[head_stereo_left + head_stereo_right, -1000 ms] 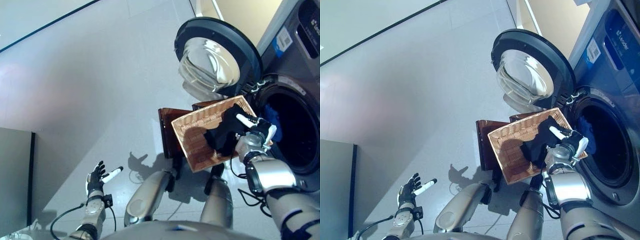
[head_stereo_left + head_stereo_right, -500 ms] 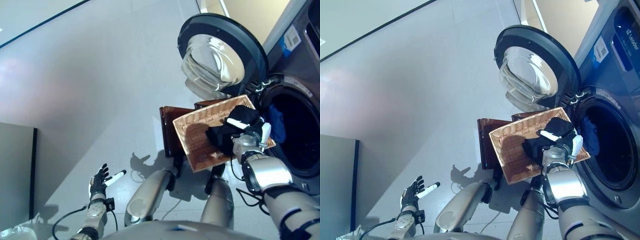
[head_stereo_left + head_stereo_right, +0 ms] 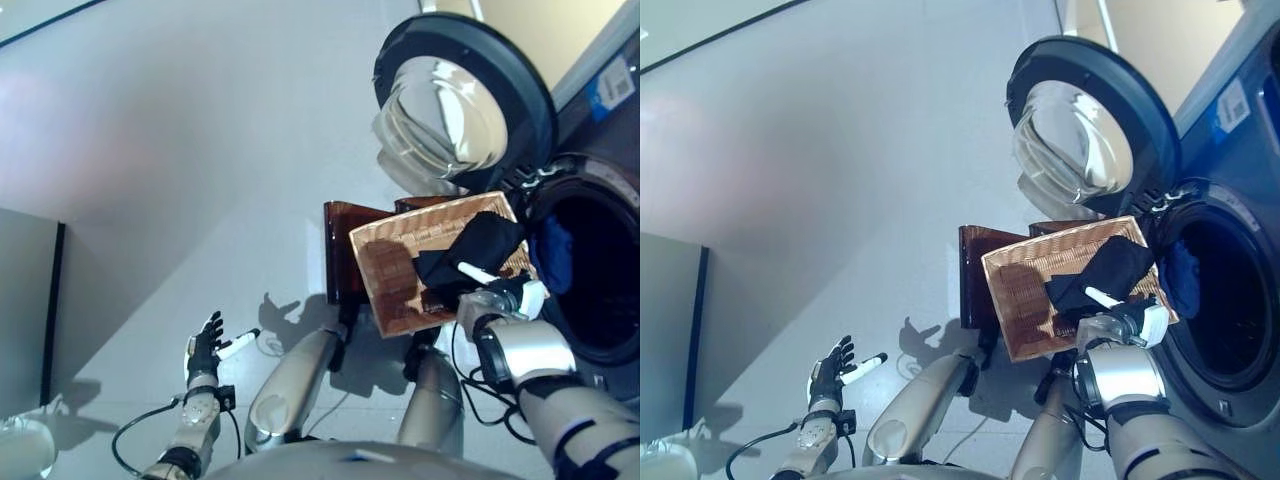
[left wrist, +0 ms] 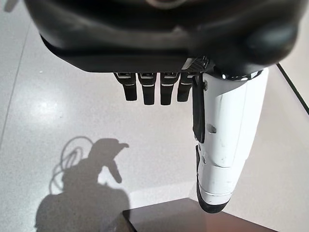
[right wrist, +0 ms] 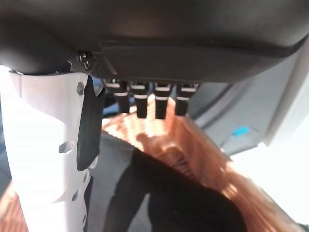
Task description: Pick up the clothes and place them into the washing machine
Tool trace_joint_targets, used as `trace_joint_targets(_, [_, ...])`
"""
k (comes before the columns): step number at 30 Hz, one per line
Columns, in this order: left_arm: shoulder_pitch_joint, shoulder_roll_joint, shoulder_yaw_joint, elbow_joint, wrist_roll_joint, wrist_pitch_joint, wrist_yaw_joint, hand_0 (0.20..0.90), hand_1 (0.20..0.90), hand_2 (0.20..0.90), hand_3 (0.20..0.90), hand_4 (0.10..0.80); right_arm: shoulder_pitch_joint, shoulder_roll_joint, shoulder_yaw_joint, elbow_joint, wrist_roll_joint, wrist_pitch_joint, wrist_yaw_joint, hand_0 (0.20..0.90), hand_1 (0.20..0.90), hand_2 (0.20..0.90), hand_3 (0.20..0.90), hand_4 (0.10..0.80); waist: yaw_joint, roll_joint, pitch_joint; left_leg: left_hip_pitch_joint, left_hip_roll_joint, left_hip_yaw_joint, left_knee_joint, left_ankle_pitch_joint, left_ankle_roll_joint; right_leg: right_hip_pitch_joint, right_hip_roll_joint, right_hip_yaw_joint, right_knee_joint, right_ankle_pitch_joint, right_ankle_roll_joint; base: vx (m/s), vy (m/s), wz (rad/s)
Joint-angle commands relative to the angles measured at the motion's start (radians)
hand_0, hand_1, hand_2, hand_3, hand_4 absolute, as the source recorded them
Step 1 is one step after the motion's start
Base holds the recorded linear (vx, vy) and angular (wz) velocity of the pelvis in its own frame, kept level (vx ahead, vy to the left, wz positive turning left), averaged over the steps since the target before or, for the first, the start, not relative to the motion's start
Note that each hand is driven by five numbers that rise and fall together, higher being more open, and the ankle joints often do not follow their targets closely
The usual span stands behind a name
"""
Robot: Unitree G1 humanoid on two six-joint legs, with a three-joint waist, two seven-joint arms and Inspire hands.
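A black garment (image 3: pixel 470 250) lies crumpled in the right half of a tilted wicker basket (image 3: pixel 395 275) that stands in front of the washing machine's open drum (image 3: pixel 595 270). Something blue (image 3: pixel 555 255) shows just inside the drum. My right hand (image 3: pixel 495 297) hovers at the basket's near edge, open, its white-covered thumb (image 5: pixel 46 145) straight above the black garment (image 5: pixel 159 193) and its fingers straight, holding nothing. Far off at the lower left, my left hand (image 3: pixel 207 345) hangs open over the floor, with nothing in it (image 4: pixel 227 140).
The round glass door (image 3: pixel 460 100) of the washing machine stands swung open behind the basket. A dark brown stool (image 3: pixel 340 245) carries the basket. Grey floor tiles stretch out to the left, with a dark cabinet side (image 3: pixel 25 310) at the far left.
The camera has shifted. My right hand has drawn back from over the black garment to the basket's near edge. The garment stays in the basket, and the left hand is still open.
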Motion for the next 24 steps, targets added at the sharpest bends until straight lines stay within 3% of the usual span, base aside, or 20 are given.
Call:
trace_joint_targets(1, [0.013, 0.055, 0.005, -0.046, 0.016, -0.033, 0.06, 0.9, 0.9, 0.9, 0.9, 0.8, -0.005, -0.092, -0.025, 0.005, 0.031, -0.024, -0.05, 0.9, 0.9, 0.9, 0.9, 0.8, 0.049, 0.041, 0.021, -0.112, -0.011, 0.009, 0.098, -0.06, -0.068, 0.033, 0.006, -0.006, 0.038, -0.058, -0.041, -0.03, 0.004, 0.32])
trace_joint_targets(8, [0.011, 0.071, 0.018, -0.149, 0.026, -0.032, 0.071, 0.9, 0.9, 0.9, 0.9, 0.8, -0.041, -0.174, -0.034, 0.009, 0.065, -0.012, -0.045, 0.9, 0.9, 0.9, 0.9, 0.8, 0.097, 0.062, 0.039, -0.253, -0.024, -0.012, 0.201, -0.083, -0.068, -0.1, -0.023, -0.02, 0.172, -0.114, -0.052, -0.019, 0.002, 0.24])
trace_joint_targets(14, [0.009, 0.081, 0.016, -0.192, 0.019, -0.037, 0.084, 0.9, 0.9, 0.9, 0.9, 0.8, -0.087, -0.155, -0.003, -0.008, 0.034, -0.005, -0.065, 0.9, 0.9, 0.9, 0.9, 0.8, 0.126, 0.079, 0.045, -0.3, -0.043, -0.027, 0.212, -0.074, -0.072, -0.148, -0.036, -0.036, 0.217, -0.131, -0.058, 0.001, -0.002, 0.36])
trace_joint_targets(15, [0.016, 0.082, 0.016, -0.201, 0.018, -0.038, 0.085, 0.9, 0.9, 0.9, 0.9, 0.8, -0.099, -0.153, 0.014, -0.008, 0.015, 0.002, -0.063, 0.697, 0.697, 0.697, 0.697, 0.655, 0.134, 0.078, 0.042, -0.309, -0.042, -0.03, 0.21, -0.073, -0.071, -0.16, -0.039, -0.039, 0.223, -0.134, -0.06, 0.009, 0.011, -0.17])
trace_joint_targets(16, [0.016, 0.082, 0.016, -0.201, 0.018, -0.038, 0.085, 0.9, 0.9, 0.9, 0.9, 0.8, -0.099, -0.153, 0.014, -0.008, 0.015, 0.002, -0.063, 0.625, 0.625, 0.625, 0.625, 0.604, 0.134, 0.078, 0.041, -0.309, -0.042, -0.029, 0.21, -0.073, -0.071, -0.16, -0.039, -0.039, 0.223, -0.134, -0.06, 0.022, 0.017, -0.17])
trace_joint_targets(17, [0.024, 0.083, 0.016, -0.212, 0.015, -0.04, 0.082, 0.9, 0.9, 0.9, 0.9, 0.8, -0.113, -0.148, 0.032, -0.009, -0.005, 0.011, -0.061, 0.466, 0.466, 0.466, 0.466, 0.49, 0.143, 0.078, 0.04, -0.309, -0.044, -0.033, 0.205, -0.072, -0.07, -0.161, -0.038, -0.041, 0.222, -0.136, -0.059, 0.016, 0.016, 0.09])
trace_joint_targets(20, [0.036, 0.083, 0.019, -0.226, 0.016, -0.035, 0.078, 0.9, 0.9, 0.9, 0.9, 0.8, -0.125, -0.152, 0.037, -0.006, -0.015, 0.02, -0.059, 0.318, 0.318, 0.318, 0.318, 0.384, 0.147, 0.083, 0.038, -0.305, -0.047, -0.038, 0.2, -0.072, -0.068, -0.161, -0.039, -0.041, 0.221, -0.139, -0.061, 0.015, 0.018, 0.04])
trace_joint_targets(24, [0.047, 0.087, 0.028, -0.237, 0.021, -0.03, 0.073, 0.9, 0.9, 0.9, 0.9, 0.8, -0.123, -0.161, 0.028, -0.006, -0.019, 0.026, -0.061, 0.258, 0.258, 0.258, 0.258, 0.341, 0.148, 0.086, 0.033, -0.299, -0.05, -0.039, 0.192, -0.07, -0.068, -0.161, -0.042, -0.039, 0.224, -0.141, -0.06, 0.012, 0.023, -0.02])
